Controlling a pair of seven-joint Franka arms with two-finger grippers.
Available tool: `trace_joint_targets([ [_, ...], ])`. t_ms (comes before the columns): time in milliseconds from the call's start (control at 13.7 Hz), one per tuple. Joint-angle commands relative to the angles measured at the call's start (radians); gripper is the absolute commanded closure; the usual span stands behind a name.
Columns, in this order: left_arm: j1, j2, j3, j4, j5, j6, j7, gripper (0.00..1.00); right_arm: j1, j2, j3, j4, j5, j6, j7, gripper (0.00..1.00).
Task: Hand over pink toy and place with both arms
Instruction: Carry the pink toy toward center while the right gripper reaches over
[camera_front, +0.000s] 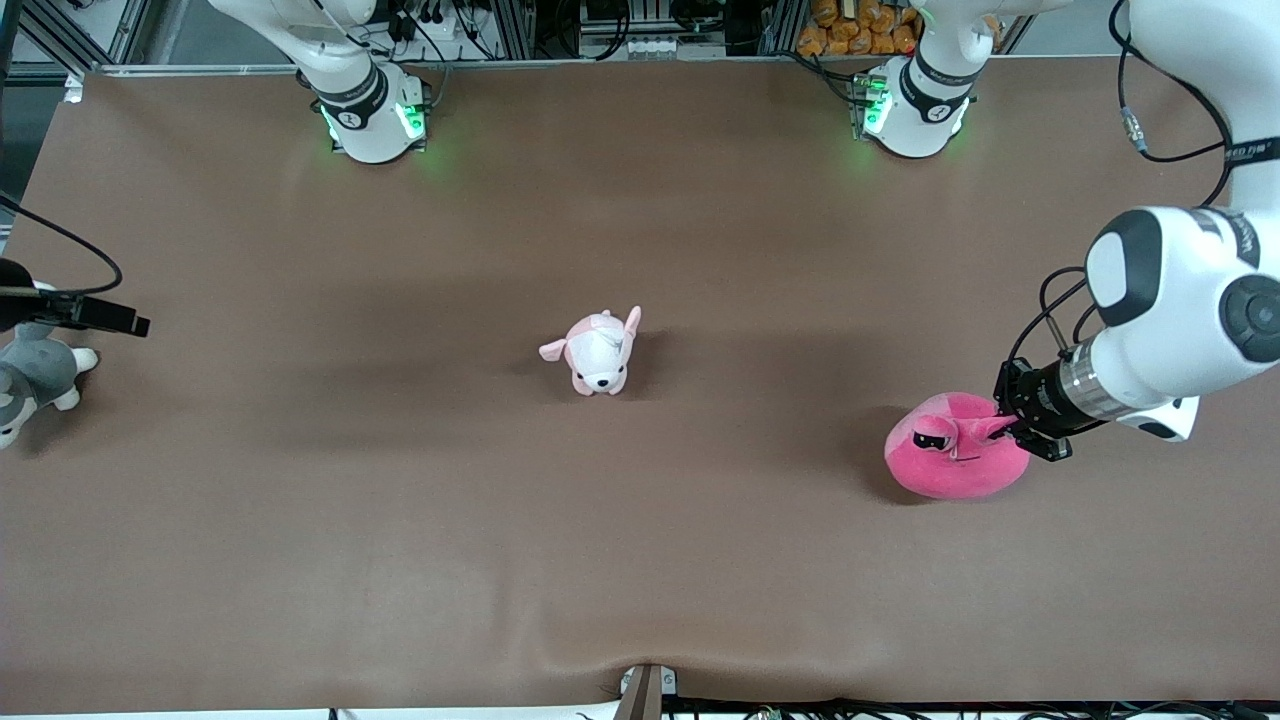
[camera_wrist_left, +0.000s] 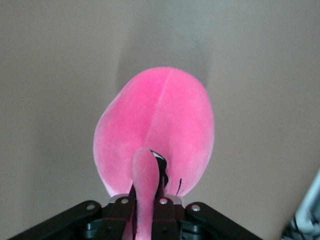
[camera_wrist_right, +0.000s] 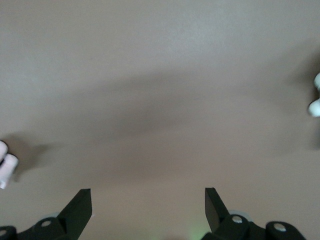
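Note:
The pink toy (camera_front: 950, 450) is a big hot-pink plush that hangs above the brown table toward the left arm's end. My left gripper (camera_front: 1012, 426) is shut on one of its stubby ears. In the left wrist view the ear runs between the shut fingers (camera_wrist_left: 162, 207), with the toy's round body (camera_wrist_left: 165, 125) past them. My right gripper (camera_front: 135, 325) is open and empty over the table's edge at the right arm's end, beside a grey-and-white plush. In the right wrist view its fingertips (camera_wrist_right: 75, 205) stand wide apart over bare table.
A small pale pink-and-white dog plush (camera_front: 598, 355) stands at the middle of the table. A grey-and-white plush (camera_front: 35, 380) sits at the edge at the right arm's end. The arm bases (camera_front: 370, 115) stand along the top of the front view.

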Motion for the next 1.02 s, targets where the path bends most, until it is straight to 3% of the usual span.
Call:
trace_joint_targets([
  [0, -0.001, -0.054, -0.050, 0.020, 0.004, -0.014, 0.012, 1.00, -0.022, -0.004, 0.014, 0.021, 0.103, -0.054, 0.197, 0.00],
  [365, -0.004, -0.114, -0.205, 0.051, 0.006, -0.127, -0.094, 1.00, 0.042, -0.005, 0.020, 0.027, 0.295, -0.071, 0.565, 0.00],
  [657, -0.013, -0.131, -0.357, 0.094, 0.019, -0.129, -0.206, 1.00, 0.130, -0.008, 0.020, 0.030, 0.431, -0.068, 0.857, 0.00],
  [948, -0.163, -0.087, -0.383, 0.192, 0.070, -0.129, -0.339, 1.00, 0.235, -0.005, 0.018, 0.030, 0.580, -0.044, 1.144, 0.00],
])
